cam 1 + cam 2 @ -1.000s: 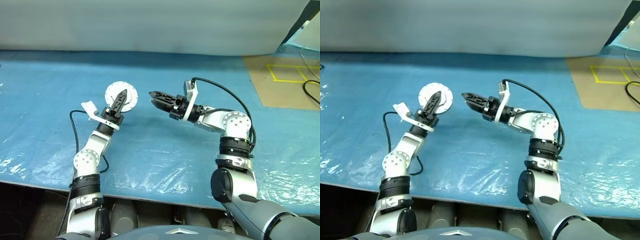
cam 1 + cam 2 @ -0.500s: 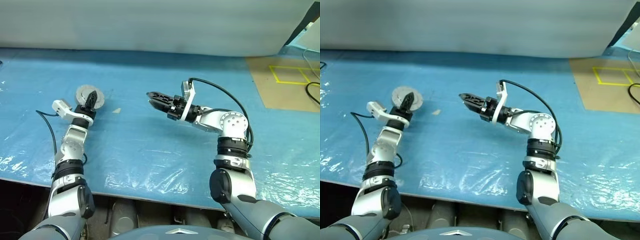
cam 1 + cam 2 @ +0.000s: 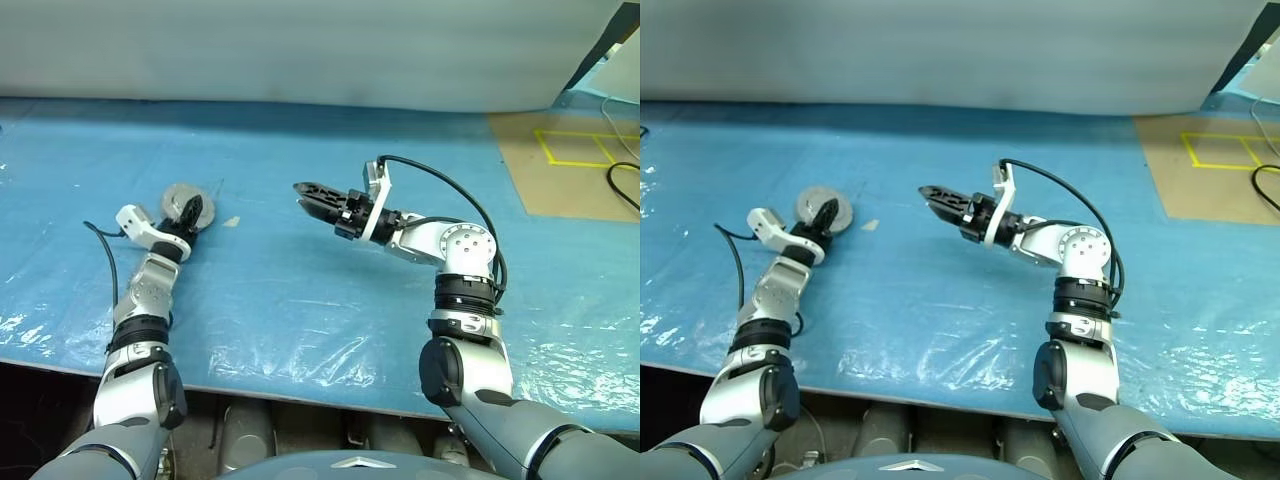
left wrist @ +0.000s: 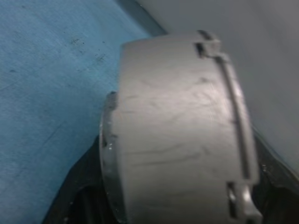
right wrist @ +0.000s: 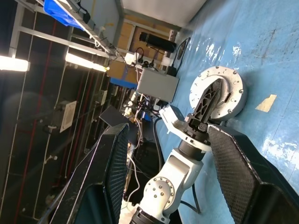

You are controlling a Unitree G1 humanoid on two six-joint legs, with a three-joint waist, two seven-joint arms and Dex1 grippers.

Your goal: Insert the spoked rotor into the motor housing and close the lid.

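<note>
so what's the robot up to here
A two-armed robot works over a blue plastic-covered table. Its left tool is at the round grey motor housing, lying on the table on the robot's left. The right tool hangs open above the middle of the table with nothing between its fingers. A small tan scrap lies beside the housing.

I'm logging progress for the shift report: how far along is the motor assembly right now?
Hard to say. The motor housing lies on the blue table with a ring of bolt holes on its face, and it's unclear whether it is closed. Whether the rotor is inside can't be seen. In hand: the left gripper is at the housing, while the right gripper hovers open and empty. Left to do: at least drawing the left arm clear.
</note>
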